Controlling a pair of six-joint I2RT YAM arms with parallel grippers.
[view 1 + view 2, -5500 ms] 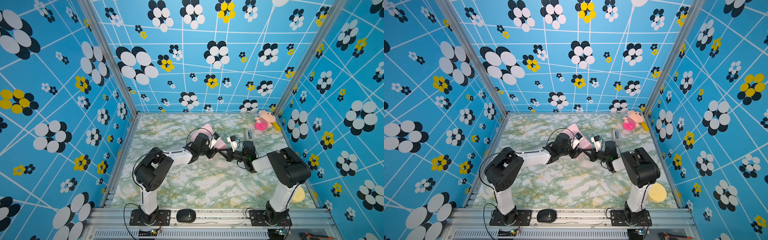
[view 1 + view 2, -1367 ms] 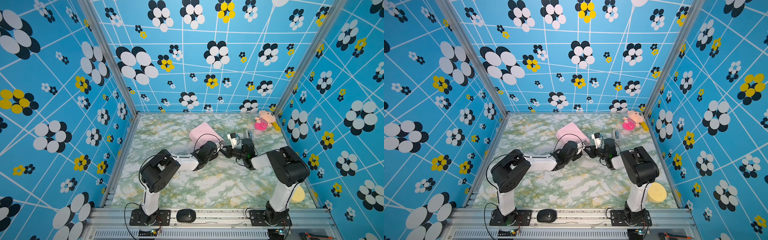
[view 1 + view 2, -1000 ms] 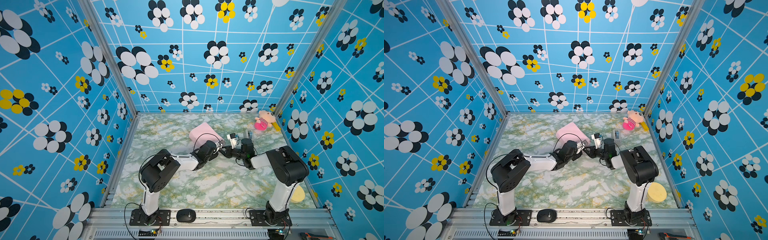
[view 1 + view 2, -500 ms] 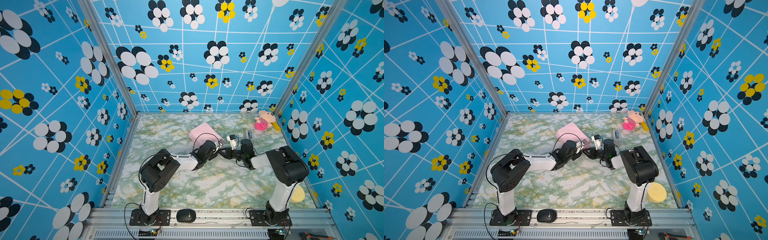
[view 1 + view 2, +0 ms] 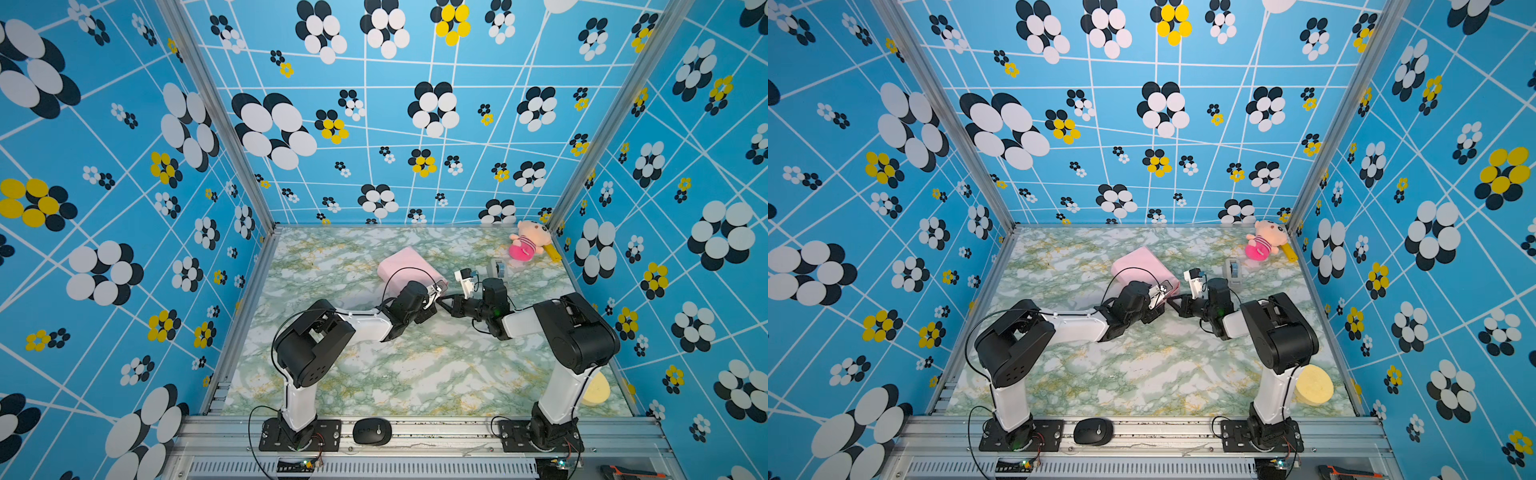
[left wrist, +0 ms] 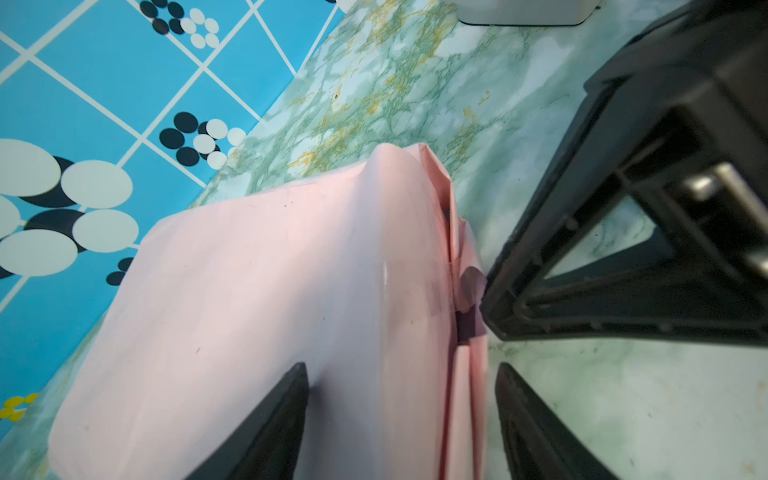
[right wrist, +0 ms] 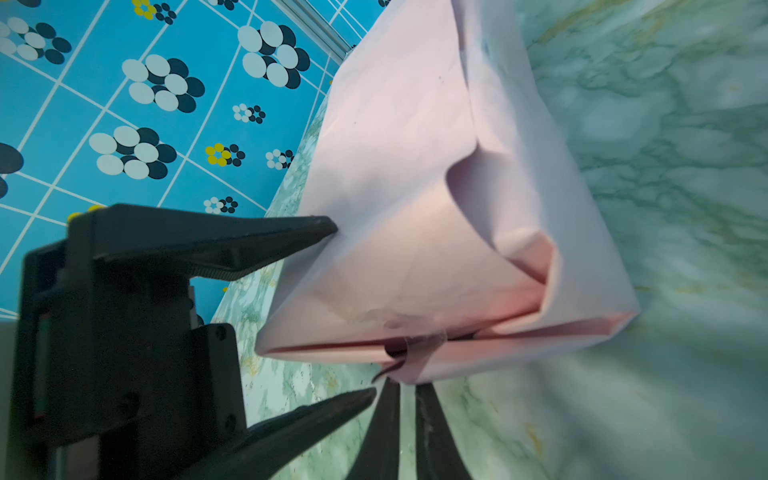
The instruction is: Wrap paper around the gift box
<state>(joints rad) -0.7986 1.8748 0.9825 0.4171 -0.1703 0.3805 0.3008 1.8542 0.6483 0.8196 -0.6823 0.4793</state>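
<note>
The pink paper [image 5: 405,264], folded into a parcel, lies just left of the tape dispenser [image 5: 498,269]. The left gripper [image 6: 401,368] gapes across its corner. The right gripper [image 7: 404,384], nearly clenched, has its tips at the taped flap [image 7: 415,353].

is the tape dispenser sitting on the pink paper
No, in a top view the tape dispenser stands on the bare table, apart from the paper.
</note>
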